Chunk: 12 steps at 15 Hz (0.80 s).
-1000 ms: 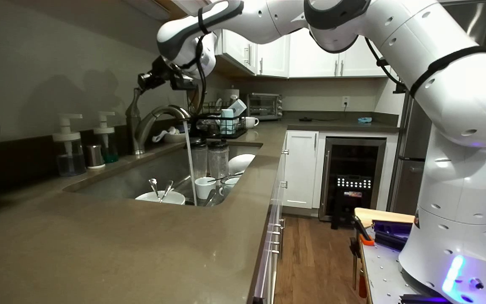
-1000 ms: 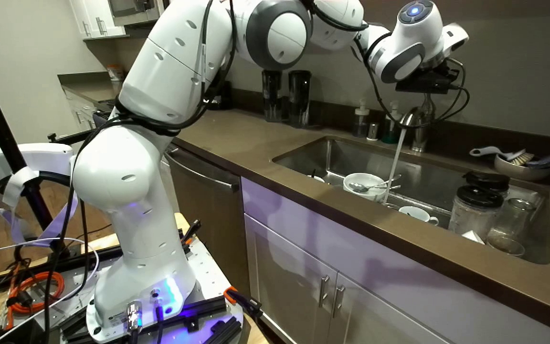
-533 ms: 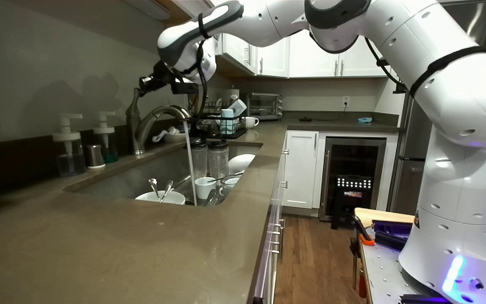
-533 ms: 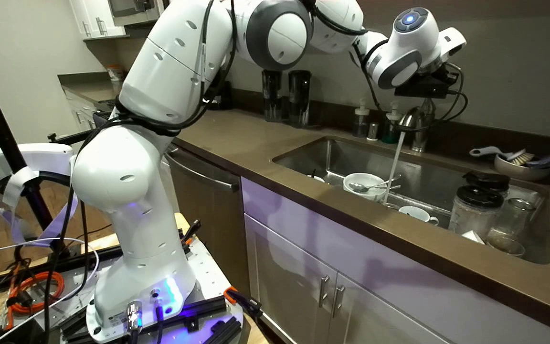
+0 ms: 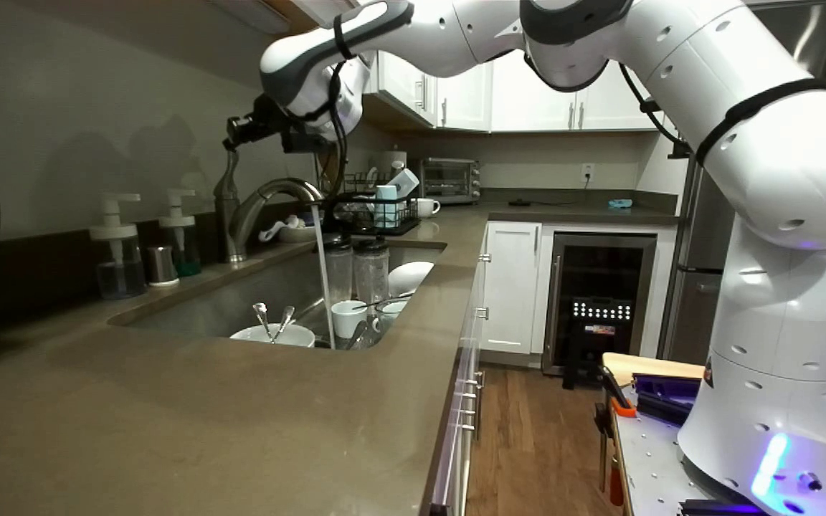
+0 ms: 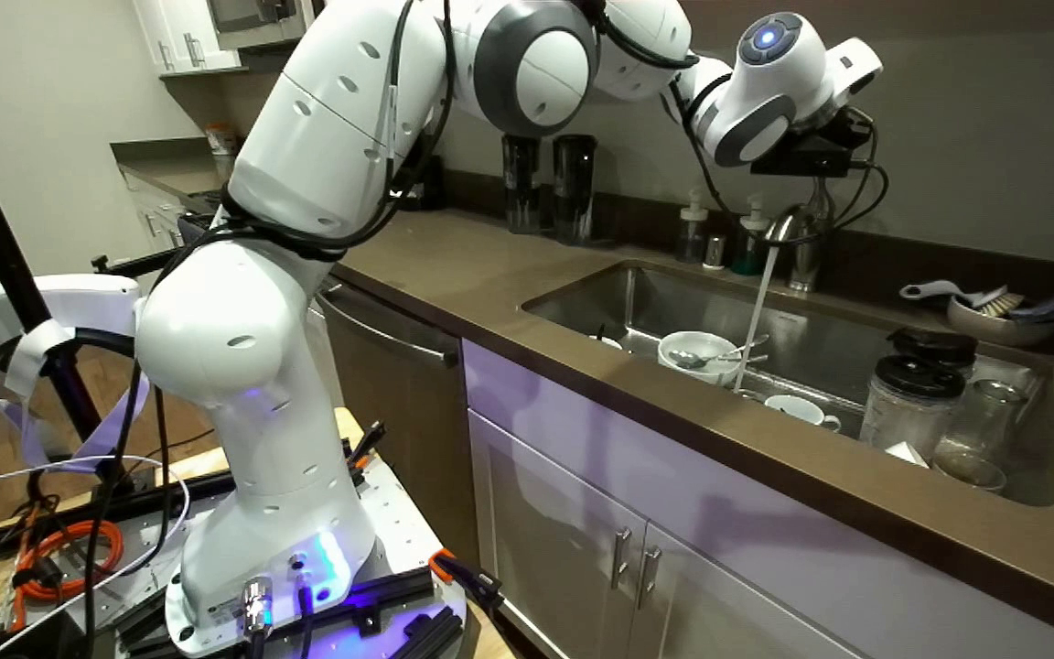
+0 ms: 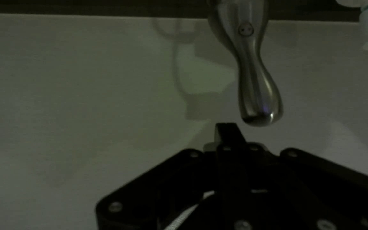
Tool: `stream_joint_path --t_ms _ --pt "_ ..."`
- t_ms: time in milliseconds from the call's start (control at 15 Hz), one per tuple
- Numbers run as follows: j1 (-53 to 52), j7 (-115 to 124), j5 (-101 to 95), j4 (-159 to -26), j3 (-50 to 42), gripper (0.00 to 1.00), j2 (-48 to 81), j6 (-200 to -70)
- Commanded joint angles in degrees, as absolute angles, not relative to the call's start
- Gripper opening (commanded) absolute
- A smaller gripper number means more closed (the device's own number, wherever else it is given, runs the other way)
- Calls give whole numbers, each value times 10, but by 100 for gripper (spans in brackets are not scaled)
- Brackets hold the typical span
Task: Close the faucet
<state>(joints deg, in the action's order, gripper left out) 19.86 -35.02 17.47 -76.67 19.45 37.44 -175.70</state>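
One metal faucet (image 5: 242,222), running, below fully closed tool (image 7: 230,132) grasping nothing. Handle (image 7: 250,62) just beneath tool, contact unclear; presumably rigid, slippery, light to pivot; best taken or pushed near rounded tip.

You're in a kitchen — in an exterior view, a sink (image 5: 219,315) at eight o'clock, a fridge (image 5: 807,36) at two.
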Motion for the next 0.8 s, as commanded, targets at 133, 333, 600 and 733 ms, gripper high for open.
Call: stream_joint_path --t_ms 133,333,600,733 --pt "233 -376 175 -774 231 1 366 -1697" --pt "233 -369 171 -776 223 1 360 -1683" --pt "237 -373 172 -788 221 1 354 -1678" --pt "244 -382 175 -789 230 1 355 -1672"
